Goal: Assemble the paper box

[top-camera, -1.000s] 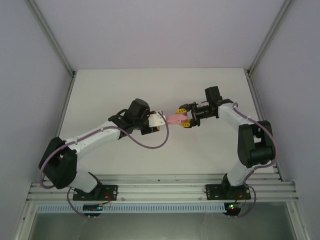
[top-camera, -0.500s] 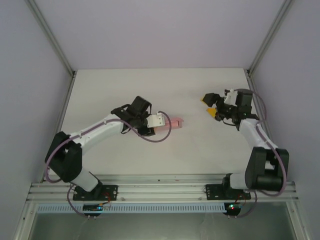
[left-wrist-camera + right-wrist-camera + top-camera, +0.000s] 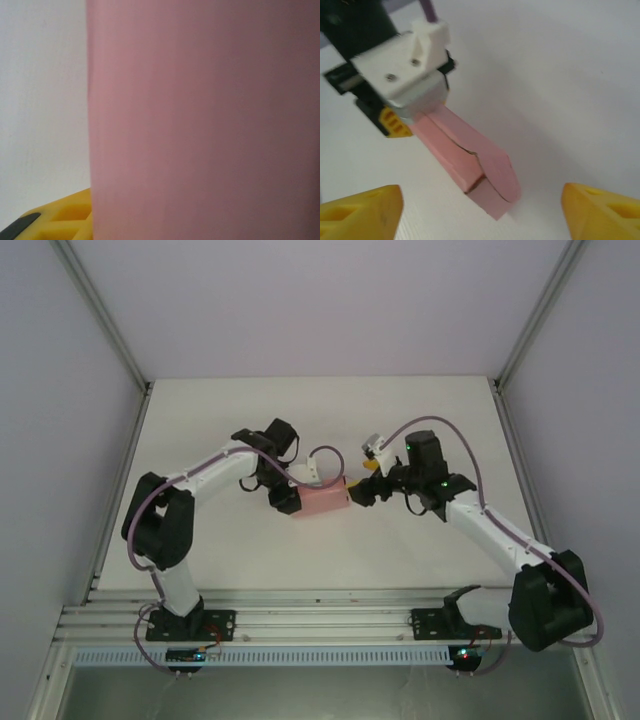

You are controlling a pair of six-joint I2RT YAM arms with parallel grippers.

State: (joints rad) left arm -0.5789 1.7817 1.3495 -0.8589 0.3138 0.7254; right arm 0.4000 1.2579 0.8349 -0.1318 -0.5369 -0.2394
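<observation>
Jaws spread wide, the right gripper (image 3: 480, 215) has swung back in from the right to face the untucked end of the pink paper box (image 3: 322, 502), still clamped mid-table by the left gripper (image 3: 292, 498), so tucking that flap looks next.

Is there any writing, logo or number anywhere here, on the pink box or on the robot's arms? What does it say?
None: no word, number or logo can be read in these pictures.
paper box: plain pink, nothing printed on the faces that show.
left gripper and right gripper: plain white, black and yellow parts, no label to be made out.
</observation>
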